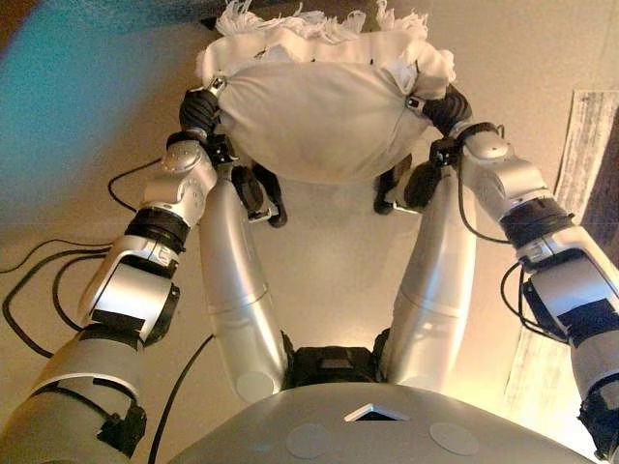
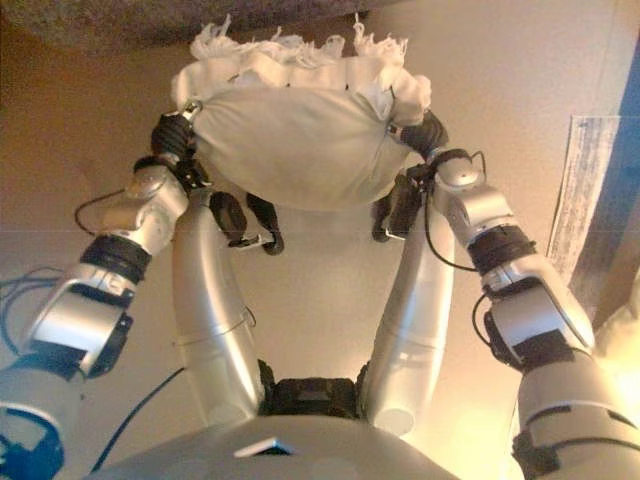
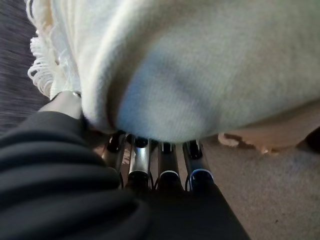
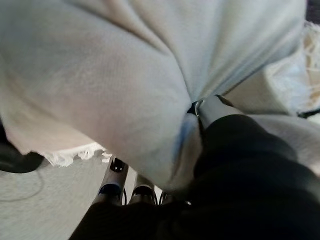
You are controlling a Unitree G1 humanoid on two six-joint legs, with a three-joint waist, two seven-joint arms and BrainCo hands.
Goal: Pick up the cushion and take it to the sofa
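Plainly soft, fringed white cushion (image 1: 314,121)

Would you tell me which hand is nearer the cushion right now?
Neither: both touch it. The left hand grips the cushion at its left end, and the right hand grips its right end, thumbs pinching the fabric.

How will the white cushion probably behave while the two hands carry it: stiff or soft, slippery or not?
Probably soft: the cushion sags between the left hand and right hand and creases where they press. Likely light, since a side squeeze holds it. Its fabric and fringe should resist slipping.
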